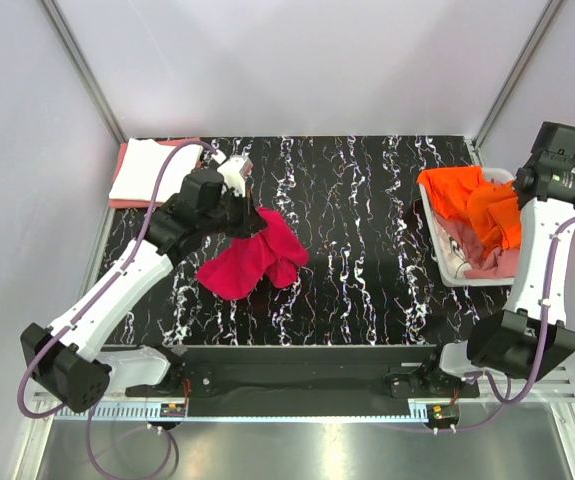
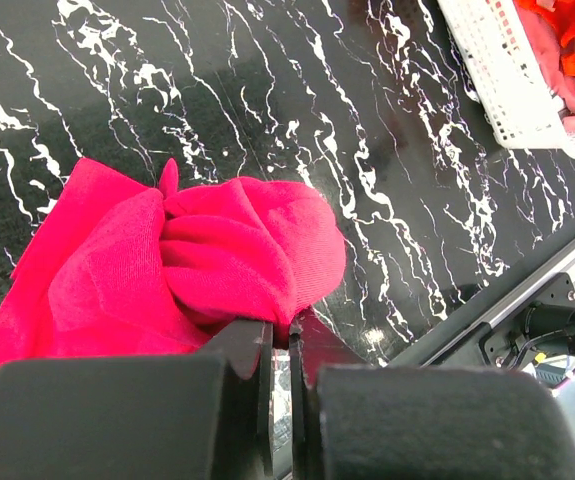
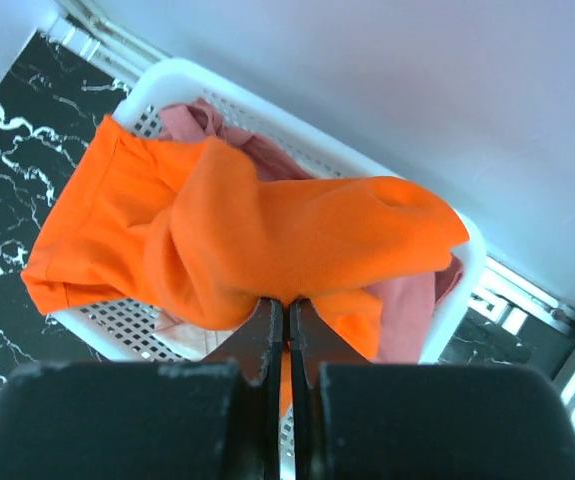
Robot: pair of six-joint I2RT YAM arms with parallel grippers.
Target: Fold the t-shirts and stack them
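Pale walls (image 1: pixel 297 60) enclose a black tabletop (image 1: pixel 367 280) veined with white. In its upper left corner a folded white t-shirt (image 1: pixel 152 168) lies on a pink t-shirt (image 1: pixel 127 203). Just right of them, the left gripper (image 2: pixel 289 335) is pinched together on the crimson t-shirt (image 1: pixel 257 255), which is bunched left of centre. At the right edge a white basket (image 1: pixel 457 272) holds a salmon-pink t-shirt (image 1: pixel 489 262) and the orange t-shirt (image 1: pixel 472 200). The right gripper (image 3: pixel 287 305) is clamped on the orange cloth.

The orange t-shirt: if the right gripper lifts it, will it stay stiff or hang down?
Probably floppy: the orange t-shirt drapes in soft folds over the basket rim. Likely light, since the right gripper pinches only a small fold. It may drag the pink shirt beneath.
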